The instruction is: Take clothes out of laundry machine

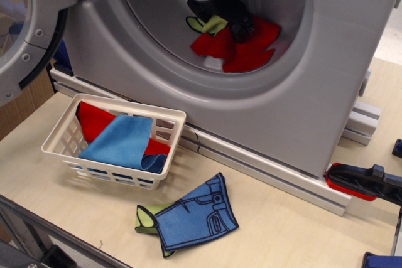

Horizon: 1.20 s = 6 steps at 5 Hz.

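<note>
The silver-grey laundry machine [295, 111] fills the back, its round door [25, 23] swung open at the left. My black gripper [242, 29] reaches down inside the drum hole. Its tip sits on the top edge of the bright red shirt-shaped piece [248, 51] and seems shut on it; the fingers are hard to tell apart. The red piece is bunched on the drum's lower wall. A small yellow-green piece [210, 24] lies just left of the gripper, partly behind it. A bit of white [213, 63] shows under the red piece.
A white slotted basket [169, 116] stands on the table in front of the machine, holding a light-blue cloth [119, 142] and a red cloth [94, 120]. A blue jeans-printed piece [198, 218] lies on a green one [146, 219]. A red-and-black clamp [361, 182] is at right.
</note>
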{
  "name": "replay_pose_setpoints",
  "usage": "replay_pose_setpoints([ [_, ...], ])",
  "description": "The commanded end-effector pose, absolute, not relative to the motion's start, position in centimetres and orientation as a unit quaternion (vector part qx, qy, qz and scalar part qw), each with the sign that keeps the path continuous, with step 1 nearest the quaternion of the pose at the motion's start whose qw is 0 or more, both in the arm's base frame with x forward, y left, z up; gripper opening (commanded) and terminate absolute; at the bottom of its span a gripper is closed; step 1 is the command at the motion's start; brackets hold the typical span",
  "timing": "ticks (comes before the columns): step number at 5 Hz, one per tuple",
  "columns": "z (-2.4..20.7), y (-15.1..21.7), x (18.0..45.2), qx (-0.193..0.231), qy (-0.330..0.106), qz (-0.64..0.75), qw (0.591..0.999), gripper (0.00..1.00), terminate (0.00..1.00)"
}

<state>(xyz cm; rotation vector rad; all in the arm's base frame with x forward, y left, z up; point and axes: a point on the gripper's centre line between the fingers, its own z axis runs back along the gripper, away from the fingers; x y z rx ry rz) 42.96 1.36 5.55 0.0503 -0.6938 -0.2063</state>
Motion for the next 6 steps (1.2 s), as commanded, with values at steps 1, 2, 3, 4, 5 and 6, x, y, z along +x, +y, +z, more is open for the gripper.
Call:
replay_pose_setpoints([
  [1,7.8,1.7,43.1,0.025,-0.391,-0.085,0.916,0.00,0.00],
  [2,8.1,1.9,43.0,0.044,-0.380,-0.081,0.920,0.00,0.00],
  [3,8.3,2.2,42.6,0.054,-0.382,-0.075,0.919,0.00,0.00],
  [4,10.4,2.9,41.0,0.058,-0.388,-0.036,0.919,0.00,0.00],
  [5,11.9,3.3,39.1,0.054,-0.399,-0.012,0.915,0.00,0.00],
  [6,13.9,3.2,36.5,0.076,-0.375,0.008,0.924,0.00,0.00],
])
